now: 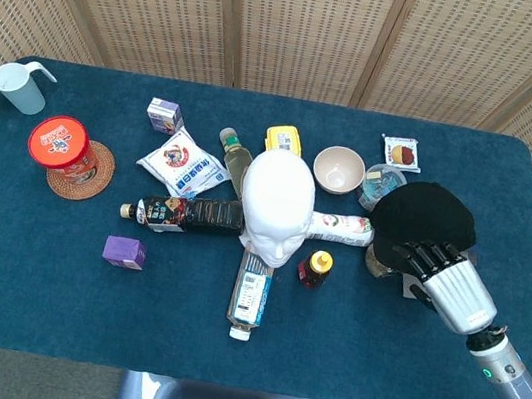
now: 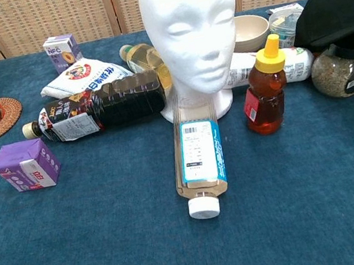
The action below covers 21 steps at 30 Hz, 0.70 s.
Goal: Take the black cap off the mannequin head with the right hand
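The soft black fabric cap (image 1: 426, 216) is already off the bare white foam mannequin head (image 1: 276, 204), which stands upright mid-surface with nothing on its crown. The cap is at the right side of the blue cloth-covered surface (image 1: 53, 267), over a round glass jar of grain with a black lid (image 2: 342, 67) — in the chest view the cap's dark underside droops right over that lid, though whether it touches cannot be told.

The cap looks light and limp; it will fold and sag rather than keep its shape, and it is not fragile. A floppy thing like this is best held by pinching a fold of cloth or the brim edge, since a loose hold on the smooth crown could slip.

The silver five-fingered right hand (image 1: 447, 282) reaches in from the lower right, forearm angled up toward the cap, back of the hand facing the head camera. Its dark fingers (image 1: 418, 252) are at the cap's near edge and have opened, letting go of the cloth. The left hand shows in neither view.

Just beside the jar stands an amber honey bottle with a yellow cap (image 2: 265, 93) — a drooping hem could brush it if the cap shifts.
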{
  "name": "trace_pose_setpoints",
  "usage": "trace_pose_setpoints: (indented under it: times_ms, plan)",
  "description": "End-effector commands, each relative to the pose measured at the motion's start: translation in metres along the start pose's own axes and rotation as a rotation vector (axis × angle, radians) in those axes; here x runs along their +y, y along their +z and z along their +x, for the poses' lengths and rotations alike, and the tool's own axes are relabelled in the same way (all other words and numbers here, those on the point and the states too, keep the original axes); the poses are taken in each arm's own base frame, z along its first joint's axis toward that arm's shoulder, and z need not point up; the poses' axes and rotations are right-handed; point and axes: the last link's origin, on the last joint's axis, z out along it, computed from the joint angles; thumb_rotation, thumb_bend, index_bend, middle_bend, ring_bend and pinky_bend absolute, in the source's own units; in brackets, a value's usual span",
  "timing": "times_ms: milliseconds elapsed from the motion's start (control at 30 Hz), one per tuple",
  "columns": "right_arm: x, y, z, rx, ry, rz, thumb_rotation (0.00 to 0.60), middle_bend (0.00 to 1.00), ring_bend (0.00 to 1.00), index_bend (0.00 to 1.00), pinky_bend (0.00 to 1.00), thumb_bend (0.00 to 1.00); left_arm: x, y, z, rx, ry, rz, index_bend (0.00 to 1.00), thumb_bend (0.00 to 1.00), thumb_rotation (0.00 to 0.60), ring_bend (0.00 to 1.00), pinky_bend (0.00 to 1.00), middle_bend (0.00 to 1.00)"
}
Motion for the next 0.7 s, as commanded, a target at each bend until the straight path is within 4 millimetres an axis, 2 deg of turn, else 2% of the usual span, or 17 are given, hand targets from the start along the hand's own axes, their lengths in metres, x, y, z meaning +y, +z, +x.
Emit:
trace_pose_setpoints:
  times_ms: [33, 200, 533, 700]
  plan:
    - [-0.005, -0.014, 0.014, -0.031, 0.037, 0.018, 0.600, 0.30, 0.31, 0.24, 0.42, 0.00, 0.000, 0.000, 0.000, 0.000, 0.000, 0.001, 0.00, 0.08, 0.600, 0.00, 0.14, 0.00]
    - [-0.014, -0.023, 0.029, -0.079, 0.175, -0.016, 0.600, 0.21, 0.20, 0.18, 0.33, 0.00, 0.000, 0.000, -0.002, -0.003, 0.000, 0.000, 0.00, 0.08, 0.600, 0.00, 0.14, 0.00]
    - [-0.005, -0.023, 0.049, -0.001, 0.155, -0.042, 0.600, 0.20, 0.19, 0.18, 0.32, 0.00, -0.003, -0.005, -0.007, -0.002, 0.006, 0.006, 0.00, 0.08, 0.600, 0.00, 0.14, 0.00]
    - [-0.003, -0.038, 0.059, -0.048, 0.150, -0.134, 0.600, 0.18, 0.17, 0.17, 0.29, 0.00, -0.011, -0.009, -0.016, 0.008, 0.032, 0.000, 0.00, 0.08, 0.600, 0.00, 0.14, 0.00]
